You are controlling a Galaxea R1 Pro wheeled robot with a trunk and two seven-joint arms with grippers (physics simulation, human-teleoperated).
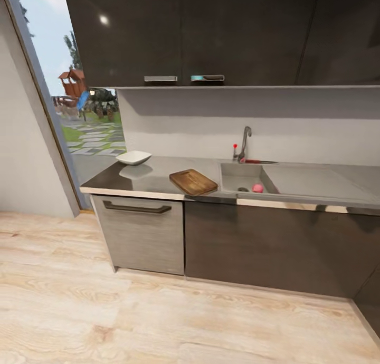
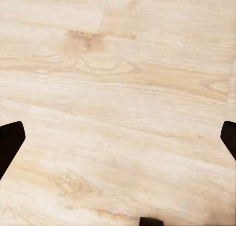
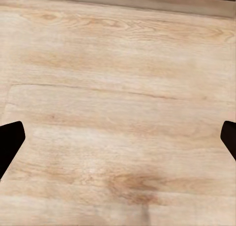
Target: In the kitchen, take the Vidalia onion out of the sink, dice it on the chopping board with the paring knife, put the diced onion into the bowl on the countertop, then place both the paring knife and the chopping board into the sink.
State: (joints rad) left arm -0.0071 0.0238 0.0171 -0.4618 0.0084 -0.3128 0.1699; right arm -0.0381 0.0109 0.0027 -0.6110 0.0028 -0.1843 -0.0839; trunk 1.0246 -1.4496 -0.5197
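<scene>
Onion (image 1: 257,188) sits in sink (image 1: 232,178) basin beside the drain, far from both hands. Left hand (image 2: 118,137) and right hand (image 3: 118,137) spread wide, holding nothing, over wood floor (image 1: 158,316). Chopping board (image 1: 193,182) on worktop (image 1: 142,180) just left of sink; bowl (image 1: 133,157) further left.

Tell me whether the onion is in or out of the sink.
In. The pinkish onion sits on the floor of the sink basin, beside the dark drain, right of the chopping board.
</scene>
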